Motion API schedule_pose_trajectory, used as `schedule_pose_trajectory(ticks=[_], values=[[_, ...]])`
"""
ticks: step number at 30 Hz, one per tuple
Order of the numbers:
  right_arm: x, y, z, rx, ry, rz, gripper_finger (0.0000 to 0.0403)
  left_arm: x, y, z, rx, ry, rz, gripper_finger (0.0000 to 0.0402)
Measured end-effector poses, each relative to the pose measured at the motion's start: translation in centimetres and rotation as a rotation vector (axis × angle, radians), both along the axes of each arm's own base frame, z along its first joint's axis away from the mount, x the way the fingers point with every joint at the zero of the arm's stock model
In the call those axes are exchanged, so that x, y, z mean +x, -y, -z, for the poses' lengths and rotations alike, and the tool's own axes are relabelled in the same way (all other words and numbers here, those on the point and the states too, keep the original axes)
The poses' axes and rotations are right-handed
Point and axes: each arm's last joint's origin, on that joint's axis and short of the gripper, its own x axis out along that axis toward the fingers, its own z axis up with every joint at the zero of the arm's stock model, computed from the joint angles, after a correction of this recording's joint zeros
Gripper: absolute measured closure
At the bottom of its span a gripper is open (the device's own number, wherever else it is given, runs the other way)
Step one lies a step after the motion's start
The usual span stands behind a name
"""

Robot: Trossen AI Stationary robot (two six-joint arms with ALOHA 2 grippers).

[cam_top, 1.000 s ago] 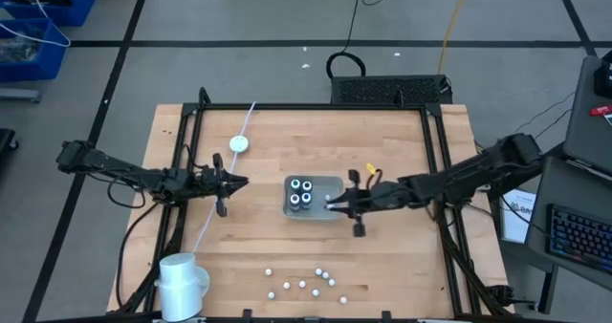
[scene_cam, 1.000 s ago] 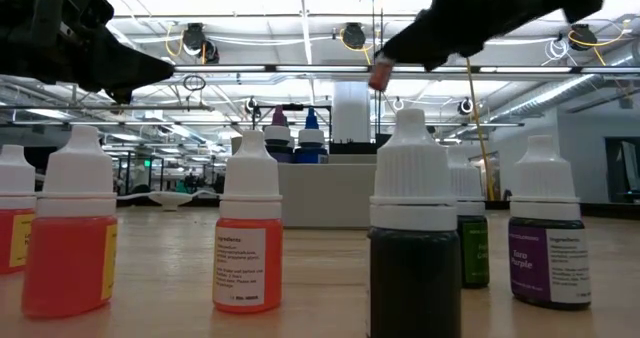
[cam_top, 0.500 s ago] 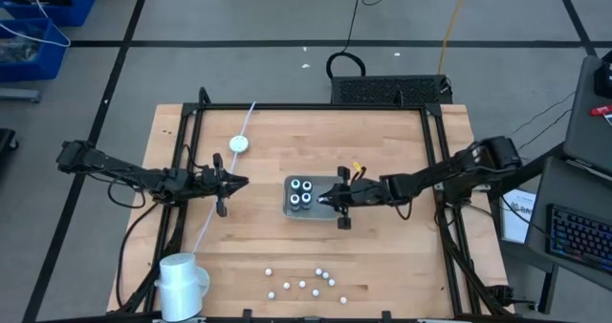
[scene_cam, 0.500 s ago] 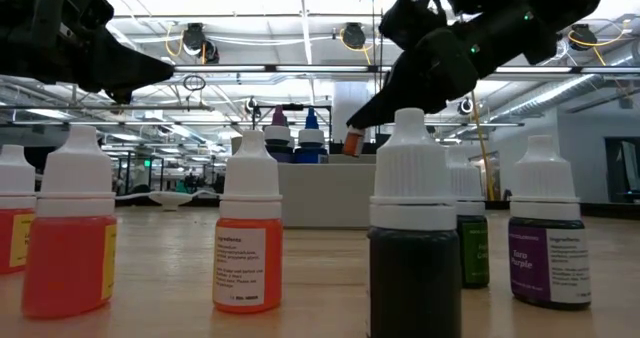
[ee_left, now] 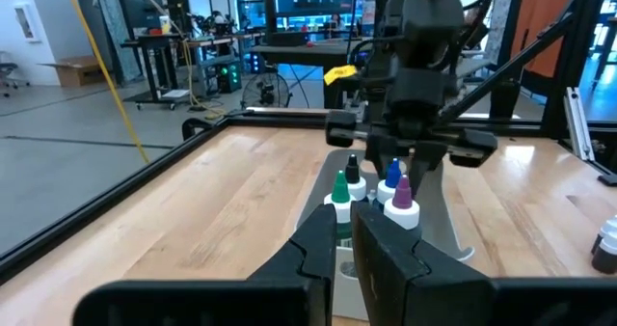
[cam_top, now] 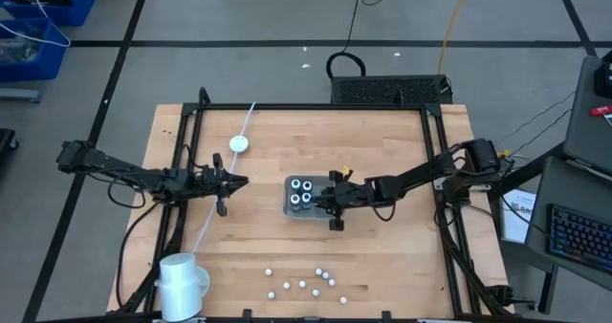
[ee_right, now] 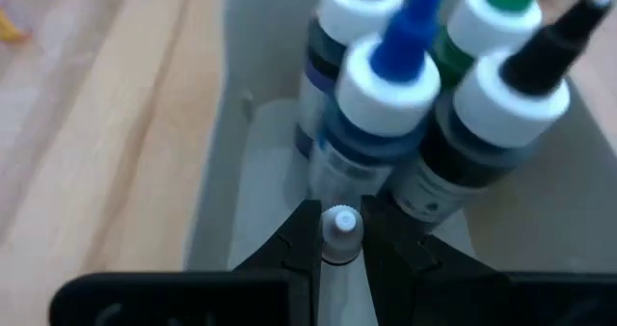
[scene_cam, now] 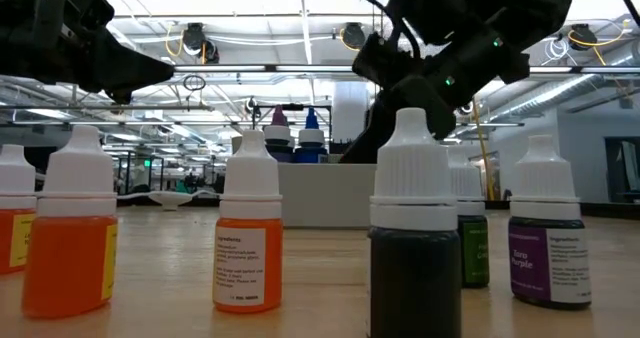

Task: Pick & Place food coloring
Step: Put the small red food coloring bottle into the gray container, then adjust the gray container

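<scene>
Bottles of food coloring like these are, by my judgement, very light, rigid plastic with smooth round sides. They are easy to lift but quick to slip, twist or topple if nudged, and their narrow nozzles give poor purchase. The safest hold looks to be across the cylindrical body just under the shoulder, squeezed only gently. The right gripper [cam_top: 332, 200] already has one: its fingers are clamped on a small bottle [ee_right: 339, 228] whose white tip shows between them in the right wrist view. That arm reaches from the table's [cam_top: 382, 256] right edge toward the middle, slanting steeply down, with the gripper over the right part of the grey tray [ee_right: 246, 162]. The held bottle hangs above bare tray floor, just beside the four capped bottles [ee_right: 395, 70] that stand upright and packed together there, topped purple, blue, green and black. Room beside them is tight, so setting it down probably calls for a straight descent to avoid knocking the blue one over. More food coloring, a loose row of spare bottles [scene_cam: 250, 240], stands along the table's edge nearest the low camera, well apart from the tray. The left gripper [cam_top: 232, 182] waits above the table left of the tray, pointing at it, fingers close together on nothing.
</scene>
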Motion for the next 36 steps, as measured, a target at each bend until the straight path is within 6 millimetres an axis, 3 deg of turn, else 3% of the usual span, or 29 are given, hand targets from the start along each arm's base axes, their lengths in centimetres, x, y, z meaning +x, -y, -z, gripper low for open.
schedule_pose_trajectory(ticks=[10,21,24,30,36], values=[[-0.1,0.5,0.5,0.009,-0.032,0.025,0.0352,0.0,0.0,0.0,-0.001,-0.002,0.000,0.0357],[-0.1,0.6,0.1,-0.002,-0.023,0.018,0.0281,0.0,0.0,0.0,-0.001,-0.003,0.000,0.0357],[-0.4,0.6,-1.2,-0.009,0.012,0.012,0.0275,0.0,0.0,0.0,-0.001,-0.004,0.000,0.0357],[-2.2,0.8,-5.6,-0.099,0.087,0.010,0.0281,0.0,0.0,0.1,0.000,-0.006,0.000,0.0357],[-4.2,2.3,-7.8,-0.282,0.034,0.121,0.0326,0.0,0.0,0.1,0.002,-0.014,0.000,0.0357]])
